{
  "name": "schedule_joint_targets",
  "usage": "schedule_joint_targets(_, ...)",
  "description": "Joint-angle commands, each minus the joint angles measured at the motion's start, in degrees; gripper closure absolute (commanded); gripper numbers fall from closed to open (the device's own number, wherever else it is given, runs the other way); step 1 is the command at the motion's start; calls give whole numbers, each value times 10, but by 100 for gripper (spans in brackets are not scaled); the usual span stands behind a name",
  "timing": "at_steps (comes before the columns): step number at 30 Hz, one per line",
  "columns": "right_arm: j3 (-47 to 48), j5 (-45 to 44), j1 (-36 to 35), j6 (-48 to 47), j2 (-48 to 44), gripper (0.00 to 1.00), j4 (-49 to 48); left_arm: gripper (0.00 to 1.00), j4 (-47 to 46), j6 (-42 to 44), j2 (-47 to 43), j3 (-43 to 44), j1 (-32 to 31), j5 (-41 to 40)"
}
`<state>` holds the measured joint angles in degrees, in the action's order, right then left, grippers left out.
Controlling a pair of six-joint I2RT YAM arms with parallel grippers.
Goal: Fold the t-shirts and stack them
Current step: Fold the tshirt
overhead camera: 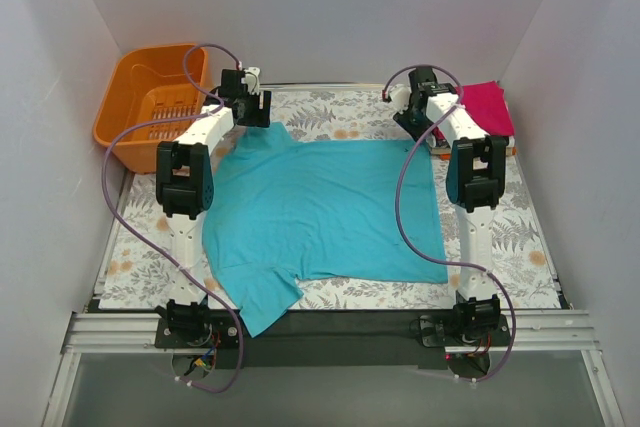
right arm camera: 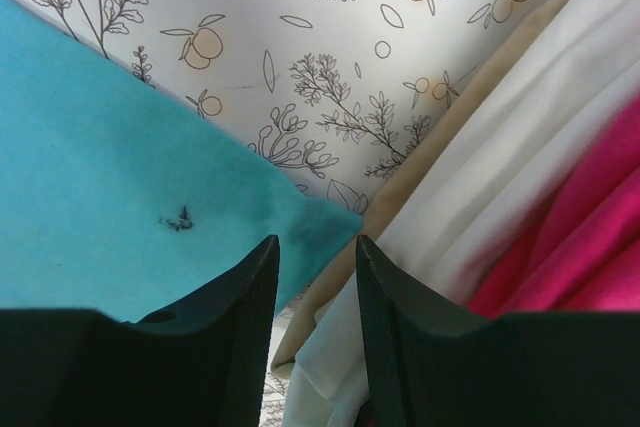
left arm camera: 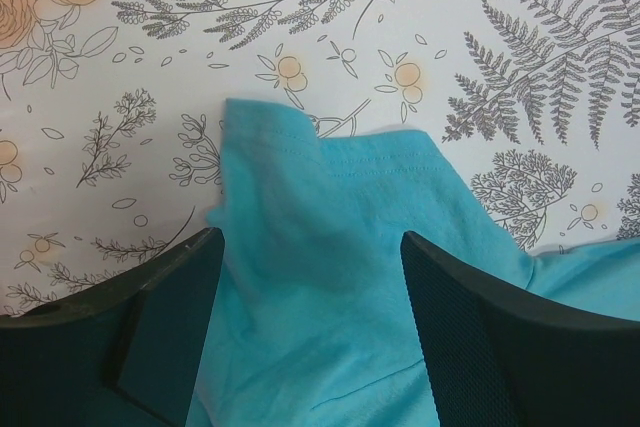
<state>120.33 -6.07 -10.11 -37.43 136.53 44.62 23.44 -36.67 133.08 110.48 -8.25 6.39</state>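
Teal shirt (overhead camera: pixel 330 207) spread flat over the middle of the flowered surface (overhead camera: pixel 525 237), one sleeve (overhead camera: pixel 262 304) trailing toward the lower left of the frame. Upper edge of the cloth running between the two arms.

Left hand (overhead camera: pixel 247 105) at the shirt's upper left corner, just right of the orange basket (overhead camera: pixel 130 87) in the upper left of the frame. From the left wrist view: fingers (left arm camera: pixel 170 332) set wide apart at the bottom of the frame. A rumpled teal corner lying between them and reaching up toward mid-frame. No grip on it, nothing held.

Right hand (overhead camera: pixel 411 115) at the shirt's upper right corner, beside a folded pile in the upper right of the frame, pink shirt (overhead camera: pixel 487 105) on top. From the right wrist view: fingers (right arm camera: pixel 235 332) drawn close, with only a narrow slot left between them. Pointed teal corner lying just under that slot at lower centre, not clamped.

Right of that corner, edges of the pile showing as slanting bands: tan shirt (right arm camera: pixel 470 97) nearest, right beside the teal tip, white shirt (right arm camera: pixel 530 137) next, pink at the far right edge of the frame. Small dark speck (right arm camera: pixel 180 217) on the teal cloth at centre left. Bare flowered print across the top of both wrist views.
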Motion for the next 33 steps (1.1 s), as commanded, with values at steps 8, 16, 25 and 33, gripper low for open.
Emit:
schedule_joint_targets(8,10,56,14,55,48,64,-9,33,-18,-1,-46,0,1,-20)
schedule_joint_targets(16,12,96,36,77,78,76,4,32,-16,-7,-23,7,1,-31)
schedule_joint_targets(25,8,112,37,69,73,99,14,31,-2,-14,50,71,13,-33)
schedule_joint_targets(33,-2,119,32,64,51,99,14,36,3,-16,84,81,13,-17)
